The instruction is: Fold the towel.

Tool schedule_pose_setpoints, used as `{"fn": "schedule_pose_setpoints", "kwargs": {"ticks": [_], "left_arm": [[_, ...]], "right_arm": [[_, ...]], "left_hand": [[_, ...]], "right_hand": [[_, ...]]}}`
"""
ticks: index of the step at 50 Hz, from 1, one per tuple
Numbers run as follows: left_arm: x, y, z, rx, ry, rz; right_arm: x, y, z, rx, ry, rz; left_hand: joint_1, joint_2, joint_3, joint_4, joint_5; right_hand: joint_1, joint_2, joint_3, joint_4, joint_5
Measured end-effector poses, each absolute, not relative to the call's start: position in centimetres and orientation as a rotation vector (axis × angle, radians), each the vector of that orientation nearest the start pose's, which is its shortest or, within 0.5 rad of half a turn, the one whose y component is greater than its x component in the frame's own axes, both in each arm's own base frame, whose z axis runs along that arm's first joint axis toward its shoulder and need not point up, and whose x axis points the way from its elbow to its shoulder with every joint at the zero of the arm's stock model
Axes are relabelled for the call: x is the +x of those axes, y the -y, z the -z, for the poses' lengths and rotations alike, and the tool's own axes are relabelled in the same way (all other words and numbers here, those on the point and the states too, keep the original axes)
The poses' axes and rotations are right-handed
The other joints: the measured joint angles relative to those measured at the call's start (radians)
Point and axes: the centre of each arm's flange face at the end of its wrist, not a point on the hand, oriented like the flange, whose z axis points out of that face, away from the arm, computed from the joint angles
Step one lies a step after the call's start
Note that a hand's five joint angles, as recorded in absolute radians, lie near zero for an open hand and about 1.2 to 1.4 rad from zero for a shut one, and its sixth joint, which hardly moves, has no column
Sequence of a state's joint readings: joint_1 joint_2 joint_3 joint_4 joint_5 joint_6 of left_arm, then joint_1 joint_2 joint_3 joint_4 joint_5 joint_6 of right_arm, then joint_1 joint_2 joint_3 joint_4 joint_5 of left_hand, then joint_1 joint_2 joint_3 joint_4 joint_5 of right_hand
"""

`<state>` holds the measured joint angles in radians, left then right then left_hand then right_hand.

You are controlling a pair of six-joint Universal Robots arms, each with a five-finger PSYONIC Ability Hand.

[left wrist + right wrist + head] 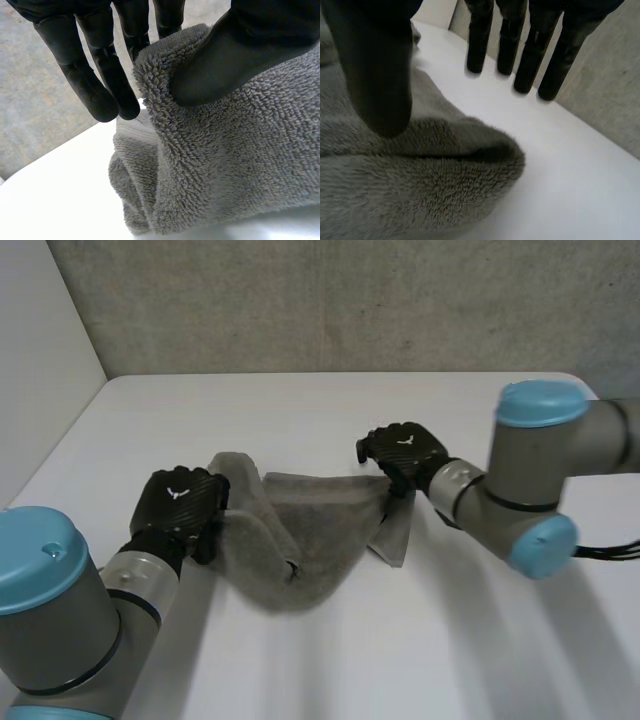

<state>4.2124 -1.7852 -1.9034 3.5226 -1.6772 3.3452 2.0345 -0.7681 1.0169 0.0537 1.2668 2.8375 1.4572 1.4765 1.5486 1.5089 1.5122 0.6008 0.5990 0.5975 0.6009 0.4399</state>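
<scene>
While the grey towel (305, 540) lies bunched on the white table (330, 410) between both hands, the left hand (180, 500) pinches its left edge between the thumb and straight fingers. The right hand (405, 452) is at the right end, its fingers straight and off the cloth, its thumb over it.

The towel (300, 545) lies on the table (320, 405), stretched in a curve between the two hands. Its left end stands between the thumb and the fingers (102, 85) of the left hand (180, 498), pinched there. Its right end lies under the thumb of the right hand (405, 450). That hand's straight fingers (480, 45) are over bare table past the towel's edge, apart from it.
</scene>
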Motion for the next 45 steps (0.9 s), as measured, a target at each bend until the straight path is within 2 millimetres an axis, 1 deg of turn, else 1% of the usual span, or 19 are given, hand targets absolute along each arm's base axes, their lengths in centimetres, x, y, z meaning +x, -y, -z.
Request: {"fn": "schedule_pose_setpoints", "kwargs": {"ticks": [1, 4, 7, 12, 15, 19, 20, 22, 27, 29, 32, 33, 35, 36, 38, 39, 41, 43, 45], "left_arm": [[-25.4, 21.5, -18.0, 0.743, -2.366, 2.100], [-24.9, 21.9, -18.1, 0.704, -2.345, 2.121], [-24.4, 22.4, -18.4, 0.665, -2.320, 2.144], [-23.5, 22.9, -18.8, 0.610, -2.281, 2.180], [-23.3, 23.0, -19.0, 0.593, -2.266, 2.196], [-23.3, 22.8, -19.0, 0.591, -2.261, 2.203], [-23.3, 22.8, -18.9, 0.592, -2.262, 2.203], [-23.4, 22.6, -18.8, 0.600, -2.266, 2.203], [-23.6, 22.3, -18.6, 0.620, -2.275, 2.199], [-23.8, 22.1, -18.5, 0.633, -2.280, 2.195], [-23.9, 21.9, -18.4, 0.645, -2.285, 2.190], [-24.0, 21.9, -18.3, 0.651, -2.287, 2.188], [-24.0, 21.8, -18.2, 0.656, -2.289, 2.186], [-24.1, 21.7, -18.2, 0.662, -2.292, 2.184], [-24.3, 21.5, -18.0, 0.676, -2.298, 2.180], [-24.3, 21.5, -17.9, 0.681, -2.300, 2.178], [-24.6, 21.3, -17.6, 0.699, -2.310, 2.170], [-24.7, 21.1, -17.5, 0.710, -2.317, 2.164], [-24.8, 21.0, -17.3, 0.720, -2.322, 2.159]], "right_arm": [[34.1, 32.5, -15.8, -1.087, -2.010, 1.628], [35.0, 33.2, -14.1, -1.101, -2.036, 1.597], [35.3, 33.5, -13.2, -1.111, -2.058, 1.565], [34.8, 33.4, -12.8, -1.130, -2.106, 1.498], [34.0, 32.9, -13.8, -1.133, -2.126, 1.471], [31.2, 31.8, -16.8, -1.110, -2.154, 1.457], [30.8, 31.7, -17.2, -1.107, -2.159, 1.453], [28.8, 30.7, -18.3, -1.104, -2.175, 1.433], [25.7, 28.2, -19.2, -1.167, -2.196, 1.393], [24.0, 26.7, -19.4, -1.234, -2.215, 1.375], [22.4, 25.3, -19.5, -1.320, -2.243, 1.348], [21.4, 24.4, -19.4, -1.378, -2.262, 1.318], [20.8, 23.8, -19.4, -1.422, -2.275, 1.291], [20.2, 23.2, -19.4, -1.464, -2.285, 1.253], [19.6, 22.3, -19.5, -1.516, -2.291, 1.194], [19.5, 22.2, -19.5, -1.524, -2.289, 1.183], [19.4, 22.0, -19.8, -1.533, -2.281, 1.163], [19.5, 22.1, -20.1, -1.518, -2.273, 1.173], [19.9, 22.5, -20.6, -1.477, -2.259, 1.207]], "left_hand": [[0.000, 0.000, 0.000, 0.000, 0.000], [0.000, 0.000, 0.000, 0.000, 0.000], [0.000, 0.000, 0.000, 0.000, 0.000], [0.000, 0.000, 0.000, 0.000, 0.000], [0.000, 0.000, 0.000, 0.000, 0.000], [0.000, 0.000, -0.001, 0.000, 0.000], [-0.005, -0.006, -0.015, -0.011, -0.011], [-0.033, -0.059, -0.126, -0.099, -0.098], [-0.187, -0.201, -0.267, -0.238, -0.235], [-0.302, -0.320, -0.386, -0.355, -0.351], [-0.362, -0.383, -0.448, -0.413, -0.415], [-0.368, -0.389, -0.456, -0.420, -0.422], [-0.370, -0.392, -0.459, -0.422, -0.427], [-0.374, -0.396, -0.464, -0.426, -0.432], [-0.388, -0.408, -0.478, -0.436, -0.446], [-0.390, -0.410, -0.479, -0.438, -0.448], [-0.395, -0.415, -0.485, -0.441, -0.454], [-0.396, -0.416, -0.486, -0.441, -0.456], [-0.396, -0.416, -0.486, -0.441, -0.456]], "right_hand": [[0.061, 0.053, 0.051, 0.050, 0.049], [0.403, 0.415, 0.392, 0.387, 0.374], [0.709, 0.702, 0.687, 0.700, 0.685], [0.729, 0.713, 0.712, 0.743, 0.713], [0.729, 0.713, 0.712, 0.743, 0.713], [0.729, 0.713, 0.722, 0.743, 0.713], [0.729, 0.713, 0.726, 0.743, 0.713], [0.729, 0.713, 0.735, 0.743, 0.713], [0.729, 0.713, 0.736, 0.743, 0.713], [0.729, 0.713, 0.736, 0.743, 0.713], [0.729, 0.715, 0.736, 0.743, 0.713], [0.729, 0.715, 0.736, 0.743, 0.713], [0.729, 0.715, 0.736, 0.743, 0.713], [0.673, 0.660, 0.682, 0.686, 0.653], [0.301, 0.280, 0.311, 0.315, 0.294], [0.217, 0.196, 0.228, 0.233, 0.187], [-0.172, -0.197, -0.145, -0.137, -0.205], [-0.297, -0.307, -0.295, -0.296, -0.344], [-0.329, -0.323, -0.327, -0.326, -0.371]]}}
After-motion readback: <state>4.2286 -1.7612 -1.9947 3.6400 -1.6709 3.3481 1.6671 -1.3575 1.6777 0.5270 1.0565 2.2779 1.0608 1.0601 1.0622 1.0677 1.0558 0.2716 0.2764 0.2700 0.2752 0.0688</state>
